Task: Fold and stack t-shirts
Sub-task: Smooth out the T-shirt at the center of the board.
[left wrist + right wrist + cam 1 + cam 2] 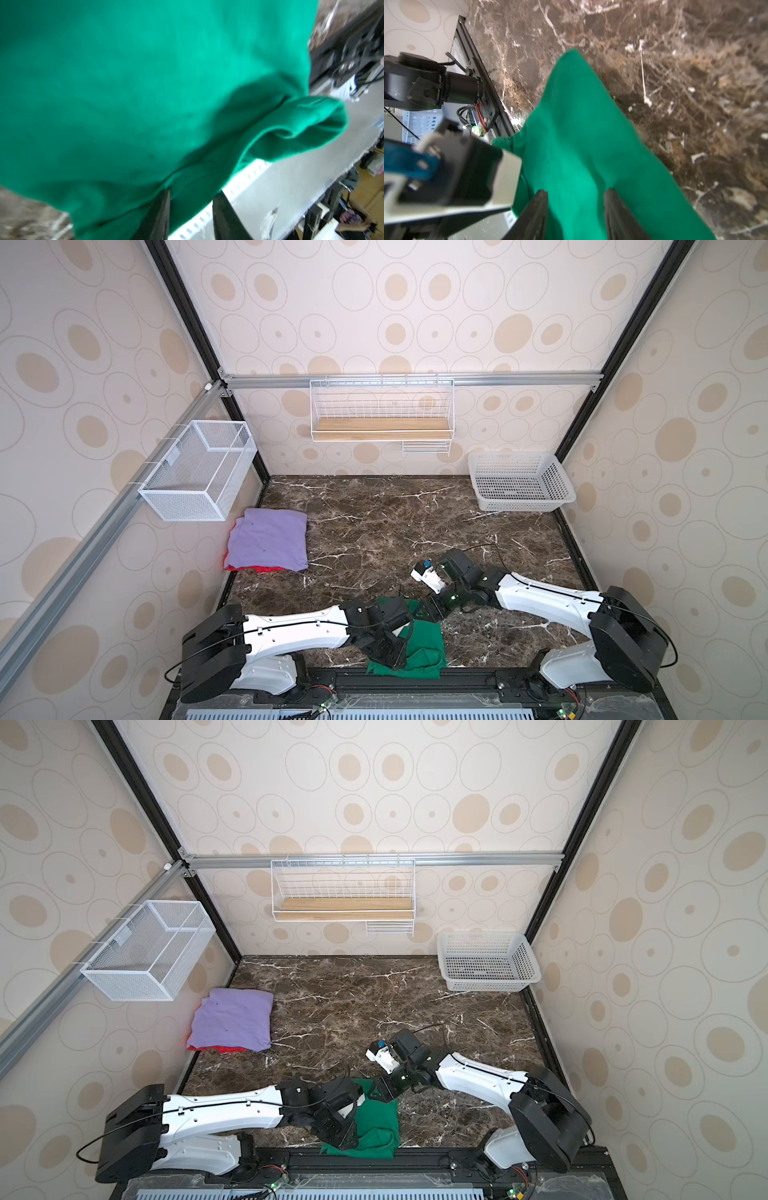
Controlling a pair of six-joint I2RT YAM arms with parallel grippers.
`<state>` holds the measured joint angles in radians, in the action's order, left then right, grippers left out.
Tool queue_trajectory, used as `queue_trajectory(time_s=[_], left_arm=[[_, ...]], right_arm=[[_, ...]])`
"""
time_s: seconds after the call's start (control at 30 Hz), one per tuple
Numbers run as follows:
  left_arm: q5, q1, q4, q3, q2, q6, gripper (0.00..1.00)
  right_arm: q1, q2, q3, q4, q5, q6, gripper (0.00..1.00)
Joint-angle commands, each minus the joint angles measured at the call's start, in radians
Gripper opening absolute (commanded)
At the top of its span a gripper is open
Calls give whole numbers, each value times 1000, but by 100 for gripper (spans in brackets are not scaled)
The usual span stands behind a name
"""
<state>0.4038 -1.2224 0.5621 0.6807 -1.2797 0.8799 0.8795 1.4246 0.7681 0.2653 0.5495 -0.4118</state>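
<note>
Three t-shirts: the green t-shirt (424, 639) at the bench (415, 522)'s near edge, the purple t-shirt (268, 543) stacked on the red t-shirt (266, 569) by its left edge. The left end effector (193, 191), part-open, pinches the green cloth. The right end effector (576, 190) straddles it, grip unclear.

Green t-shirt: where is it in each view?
In a top view: green t-shirt, bottom centre.
In a top view: green t-shirt, bottom centre, further left.
Left wrist: green t-shirt fills most of the picture.
Right wrist: green t-shirt, centre to bottom edge.
Shared landmark: brown marble tabletop.
</note>
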Motion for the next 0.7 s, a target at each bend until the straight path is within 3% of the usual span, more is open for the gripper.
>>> queue_trajectory(time_s=[0.0,0.13,0.3,0.43,0.5,0.57,0.67], left_arm=[[38,-55,-1,-28,28,86,38],[68,-72,-2,-77,58,118,38],[67,-74,101,-62,192,123,40],[-150,-69,246,43,287,92,40],[-245,-46,233,61,302,108,40],[-236,33,155,34,276,125,37],[-266,82,96,46,178,106,32]], right_arm=[[-1,36,22,4,6,28,49],[-1,64,4,-5,12,25,48],[-1,71,-25,-15,-5,22,48],[-1,44,-21,-11,0,4,46],[2,9,-8,12,4,-2,46],[7,-31,13,61,-4,-1,46],[26,-58,33,122,-11,20,46]])
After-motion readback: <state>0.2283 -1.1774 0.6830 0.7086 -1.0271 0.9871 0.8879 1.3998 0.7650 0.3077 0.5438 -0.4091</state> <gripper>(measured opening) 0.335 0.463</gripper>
